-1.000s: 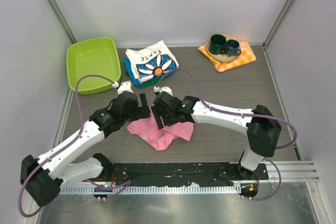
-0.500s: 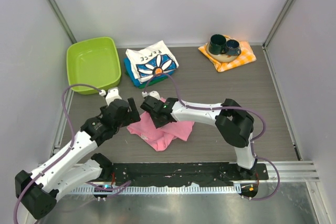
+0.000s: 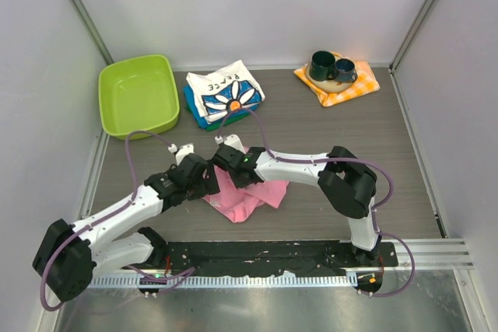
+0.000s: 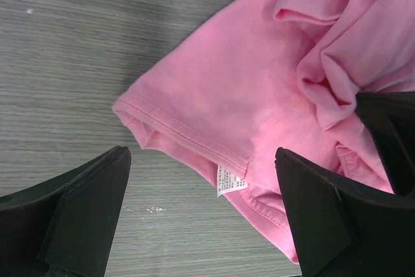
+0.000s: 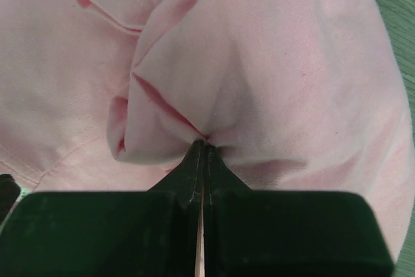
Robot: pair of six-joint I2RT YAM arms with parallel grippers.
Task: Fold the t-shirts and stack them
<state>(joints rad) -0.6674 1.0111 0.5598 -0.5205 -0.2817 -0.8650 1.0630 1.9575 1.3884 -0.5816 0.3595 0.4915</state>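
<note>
A crumpled pink t-shirt point(image 3: 250, 196) lies on the grey table in front of the arms. My right gripper point(image 3: 231, 173) is down on its upper left part, shut on a pinched fold of the pink cloth point(image 5: 259, 63); its jaws point(image 5: 202, 142) meet with fabric bunched at the tips. My left gripper point(image 3: 208, 182) hovers open over the shirt's left hem point(image 4: 194, 141), with the white care label between its fingers and nothing held. At the back, a white daisy-print t-shirt point(image 3: 227, 92) lies folded on blue and green folded ones point(image 3: 196, 117).
A lime green tub point(image 3: 138, 95) stands at the back left. An orange-and-white checked cloth point(image 3: 354, 91) with two dark mugs point(image 3: 323, 65) lies at the back right. White walls enclose the table on three sides.
My right gripper has come down onto the pink t-shirt and shut on a fold of it. My left gripper has swung in over the shirt's left hem, staying open.
</note>
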